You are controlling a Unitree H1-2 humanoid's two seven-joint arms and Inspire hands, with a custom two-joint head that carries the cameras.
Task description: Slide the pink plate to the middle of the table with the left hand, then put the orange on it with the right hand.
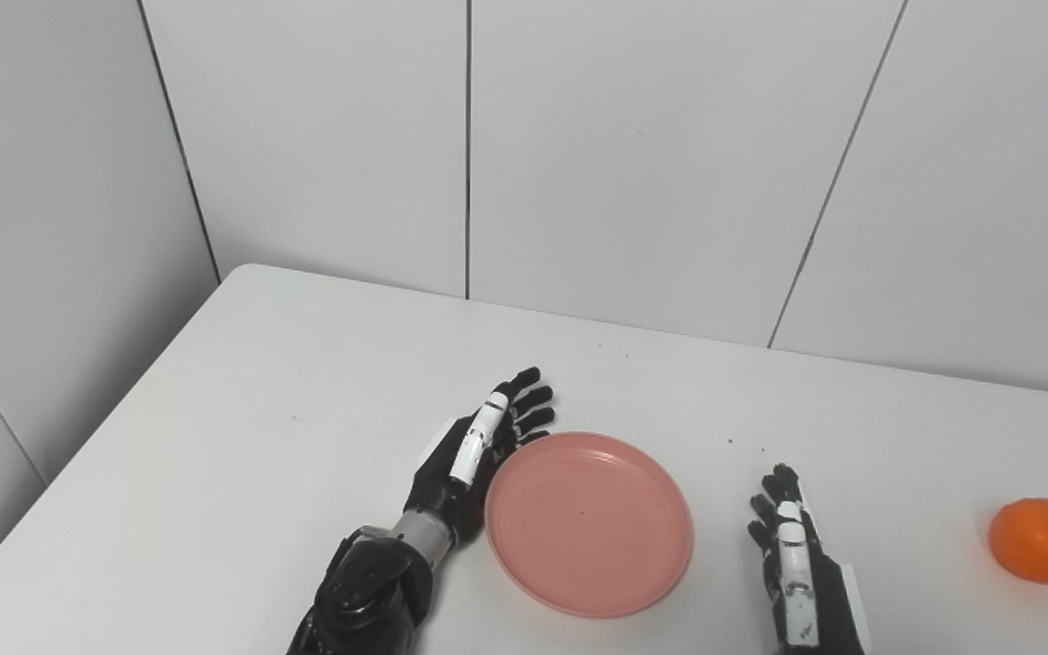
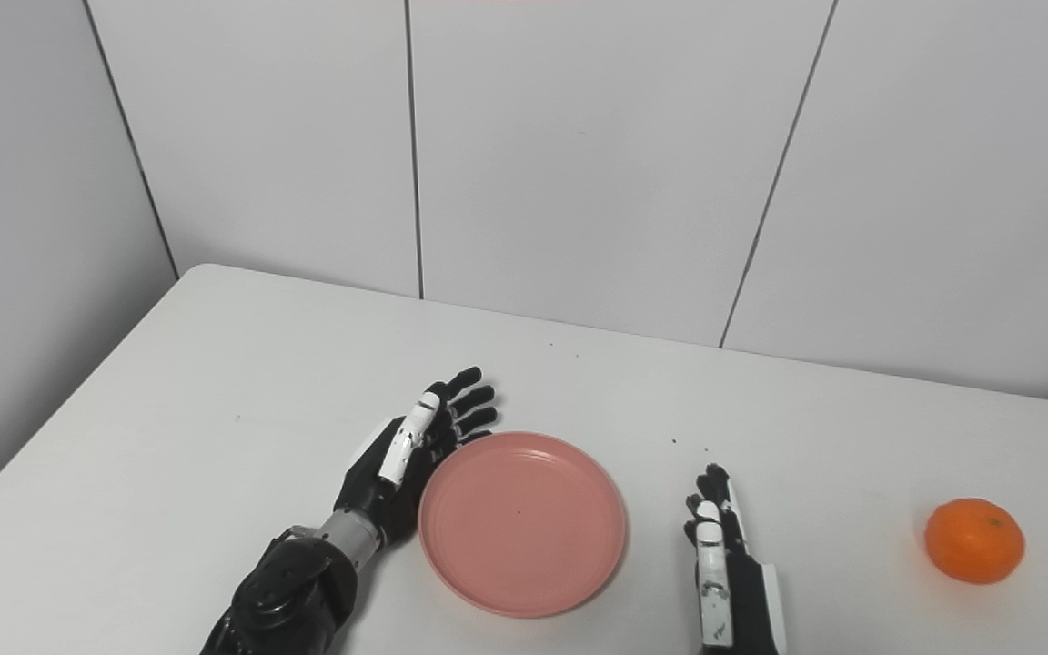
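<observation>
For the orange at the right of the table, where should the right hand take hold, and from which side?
Probably around its middle, coming from above and from its left. The orange is round, sits alone on the bare table with nothing beside it, and lies to the right of the open right hand. Its widest part gives the fingers and thumb opposing faces to close on.

The plate (image 1: 589, 524) is looking like smooth, matt pink plastic; the orange (image 1: 1040, 539) is showing dimpled, faintly glossy peel; the counter (image 1: 306, 391) is appearing smooth, matt white.
</observation>
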